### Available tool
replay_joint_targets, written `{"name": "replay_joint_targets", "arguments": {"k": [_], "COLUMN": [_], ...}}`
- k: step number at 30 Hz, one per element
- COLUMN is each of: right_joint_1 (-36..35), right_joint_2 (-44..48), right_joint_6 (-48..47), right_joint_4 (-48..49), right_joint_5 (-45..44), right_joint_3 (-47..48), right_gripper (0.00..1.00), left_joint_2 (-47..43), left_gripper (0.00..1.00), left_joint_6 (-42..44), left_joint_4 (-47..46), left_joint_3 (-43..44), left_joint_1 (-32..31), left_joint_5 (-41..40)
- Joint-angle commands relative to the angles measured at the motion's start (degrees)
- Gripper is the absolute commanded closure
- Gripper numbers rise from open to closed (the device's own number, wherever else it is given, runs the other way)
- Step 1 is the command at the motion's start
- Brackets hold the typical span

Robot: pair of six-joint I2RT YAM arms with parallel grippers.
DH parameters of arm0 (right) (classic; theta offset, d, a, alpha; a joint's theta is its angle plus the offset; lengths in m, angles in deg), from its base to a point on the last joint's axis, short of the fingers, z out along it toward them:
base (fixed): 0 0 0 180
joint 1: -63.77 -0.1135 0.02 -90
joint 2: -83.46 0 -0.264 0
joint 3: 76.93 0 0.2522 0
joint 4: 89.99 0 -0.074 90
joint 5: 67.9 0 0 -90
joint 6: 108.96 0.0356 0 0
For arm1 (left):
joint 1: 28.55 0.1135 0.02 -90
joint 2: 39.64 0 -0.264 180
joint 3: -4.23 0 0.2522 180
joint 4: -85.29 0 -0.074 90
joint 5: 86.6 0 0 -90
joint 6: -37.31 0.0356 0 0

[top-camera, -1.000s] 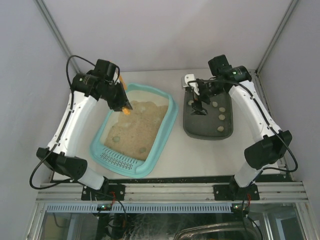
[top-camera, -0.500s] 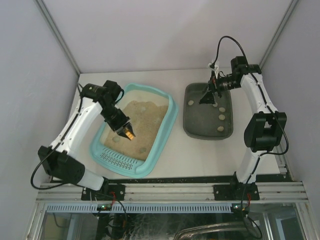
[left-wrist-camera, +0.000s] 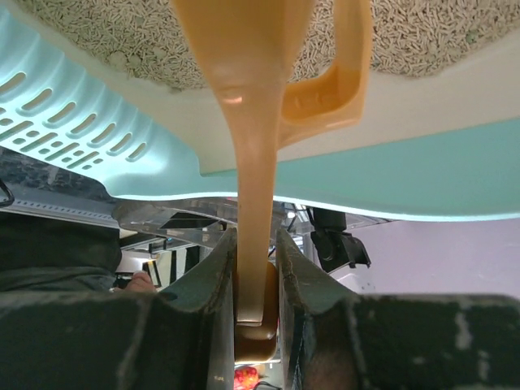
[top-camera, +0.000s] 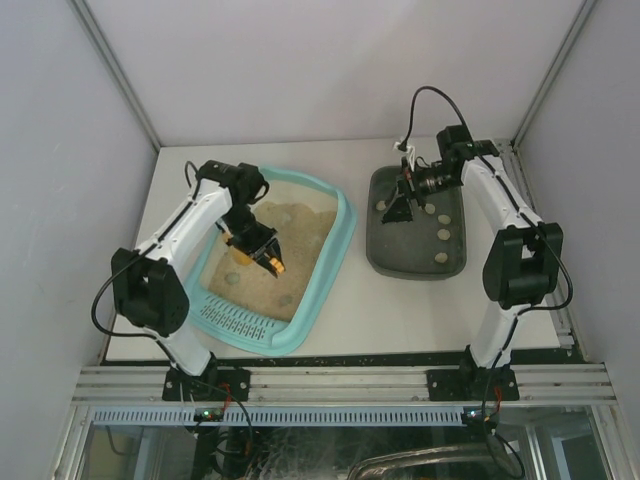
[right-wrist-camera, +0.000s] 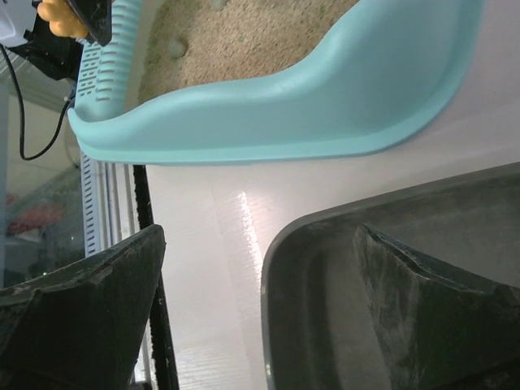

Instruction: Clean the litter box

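Left gripper [left-wrist-camera: 257, 252] pinches the orange scoop [left-wrist-camera: 248, 97] by its handle over the litter box [top-camera: 339, 248] sand; I see the right gripper [top-camera: 397, 211] spread wide above the dark grey tray [top-camera: 408, 256].

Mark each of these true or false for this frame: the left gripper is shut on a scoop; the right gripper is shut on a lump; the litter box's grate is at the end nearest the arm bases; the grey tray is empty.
1. The left gripper is shut on an orange scoop. True.
2. The right gripper is shut on a lump. False: its jaws stand open and empty above the dark grey tray.
3. The litter box has its slotted grate at the end nearest the arm bases. True.
4. The dark grey tray is empty. False: several pale lumps lie in it.
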Motion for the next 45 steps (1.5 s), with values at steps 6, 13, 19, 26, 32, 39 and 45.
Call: {"name": "replay_joint_targets", "arguments": {"k": [6,13,19,26,32,39,45], "right_joint_1": [-3.1,-4.0,-4.3,-4.0,-4.1,-4.8,-5.8], "right_joint_2": [6.8,7.2,7.4,8.4,8.4,8.0,6.5], "right_joint_6": [3.3,2.4,3.7,4.9,6.8,7.6,9.3], "right_joint_4": [5.6,6.3,7.7,8.9,11.1,11.2,10.8], "right_joint_5": [-0.8,-0.6,-1.1,-2.1,-2.9,-5.1,-6.6], "right_joint_3": [-7.0,-9.4,-10.0,-11.8,-12.5,-11.3,-7.6], "right_gripper": [0.00,0.00,0.00,0.00,0.00,0.00,0.00], "left_joint_2": [-10.1,-12.2,-5.6,-0.7,4.8,8.9,8.3], "left_gripper": [1.00,1.00,1.00,1.00,1.00,1.00,1.00], "left_joint_6": [-7.9,-8.9,-2.7,2.3,8.8,16.2,18.3], "left_joint_4": [1.7,2.2,1.6,1.3,-1.5,-7.7,-13.1], "left_joint_3": [-11.5,-13.3,-13.8,-11.8,-6.5,-0.1,-1.5], "left_joint_1": [0.2,-0.9,-0.8,1.6,3.1,2.9,2.9], "left_joint_5": [4.8,5.8,3.6,-2.4,-4.8,5.8,15.2]}}
